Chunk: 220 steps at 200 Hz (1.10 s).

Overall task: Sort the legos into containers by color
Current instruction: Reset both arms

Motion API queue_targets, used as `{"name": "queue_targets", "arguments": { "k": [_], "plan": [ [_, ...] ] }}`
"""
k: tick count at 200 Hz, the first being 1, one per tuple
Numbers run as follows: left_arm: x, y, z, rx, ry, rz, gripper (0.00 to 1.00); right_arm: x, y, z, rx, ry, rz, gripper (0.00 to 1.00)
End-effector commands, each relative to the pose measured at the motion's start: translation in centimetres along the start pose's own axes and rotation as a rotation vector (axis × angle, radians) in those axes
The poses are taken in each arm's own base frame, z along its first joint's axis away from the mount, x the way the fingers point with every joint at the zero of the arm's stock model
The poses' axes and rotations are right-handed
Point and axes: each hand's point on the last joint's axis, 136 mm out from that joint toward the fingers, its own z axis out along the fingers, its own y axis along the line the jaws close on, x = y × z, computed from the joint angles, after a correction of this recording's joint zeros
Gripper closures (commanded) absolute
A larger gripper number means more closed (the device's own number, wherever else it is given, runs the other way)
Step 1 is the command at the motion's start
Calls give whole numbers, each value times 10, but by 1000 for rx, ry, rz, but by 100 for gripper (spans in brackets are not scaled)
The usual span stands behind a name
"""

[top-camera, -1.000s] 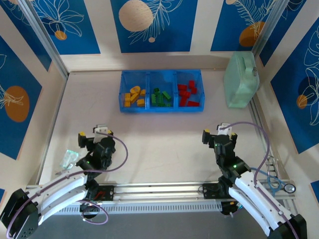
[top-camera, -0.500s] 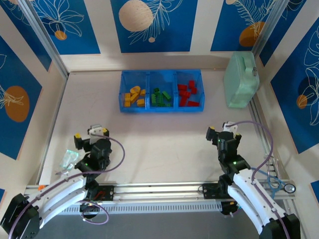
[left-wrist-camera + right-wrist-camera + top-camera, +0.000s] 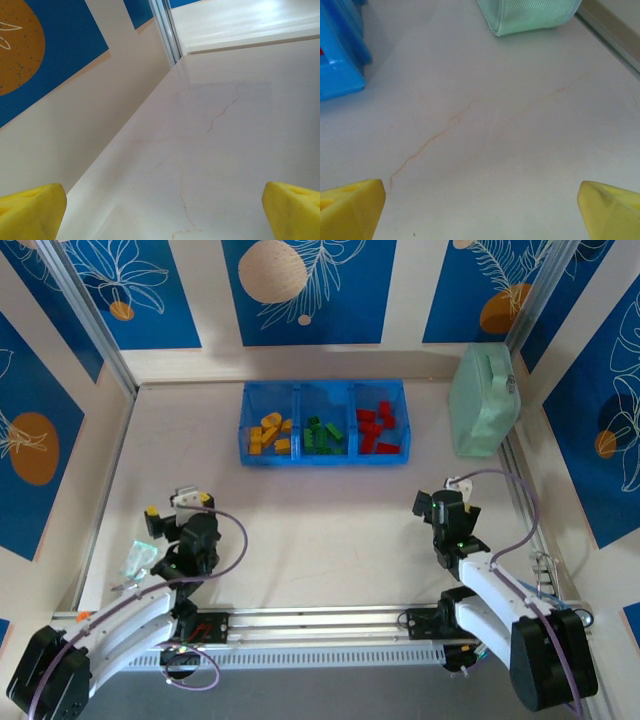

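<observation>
The legos (image 3: 322, 434) lie sorted in the blue tray (image 3: 322, 459) by the counter's (image 3: 320, 525) far edge: yellow-orange ones (image 3: 268, 433) in its left compartment, green ones (image 3: 324, 430) in the middle, red ones (image 3: 376, 428) on the right. Toward the near edge, the left hand (image 3: 178, 506) and the right hand (image 3: 440, 498) hang empty, fingers spread wide apart.

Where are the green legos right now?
In the top view, the green legos sit in the blue tray, middle compartment, far across the table, between the yellow-orange bricks and the red bricks.
</observation>
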Motion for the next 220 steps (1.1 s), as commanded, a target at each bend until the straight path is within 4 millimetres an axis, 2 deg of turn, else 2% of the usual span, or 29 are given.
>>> {"name": "queue_targets", "arguments": {
  "k": [1,179,220],
  "plan": [
    [-2,0,3,4,-10,-30,0,-34,10,2,-20,-87,39,1],
    [-6,-7,26,3,-43,-65,0,-49,22,15,-39,-152,14,1],
    [-8,-10,28,14,-63,-79,0,-54,25,24,-26,-153,6,1]
  ]
}}
